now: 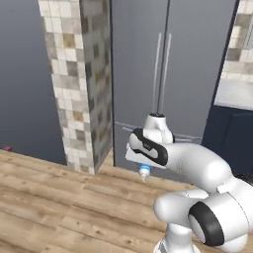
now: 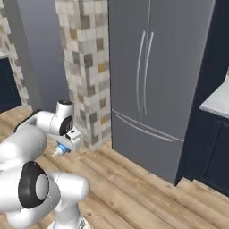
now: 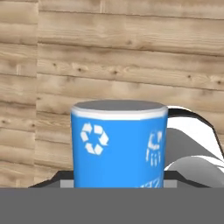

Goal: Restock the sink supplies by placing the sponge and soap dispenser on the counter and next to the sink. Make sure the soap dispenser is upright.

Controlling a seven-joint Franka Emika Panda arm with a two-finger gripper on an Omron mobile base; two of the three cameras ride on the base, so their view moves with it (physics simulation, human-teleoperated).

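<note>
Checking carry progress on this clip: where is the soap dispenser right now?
The soap dispenser is in the gripper, carried above the wooden floor in front of the grey refrigerator, beside the tiled pillar.

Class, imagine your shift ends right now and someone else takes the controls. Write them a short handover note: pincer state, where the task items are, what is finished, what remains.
Pincer: shut on the soap dispenser, carried above the wood floor in front of the fridge. In the hand view the blue bottle's base faces the camera.
Counter: one white corner shows at the right of the right base view.
Done: dispenser picked up.
Left: drive to the sink, stand the dispenser upright on the counter beside it, then fetch the sponge and place it there too.
</note>
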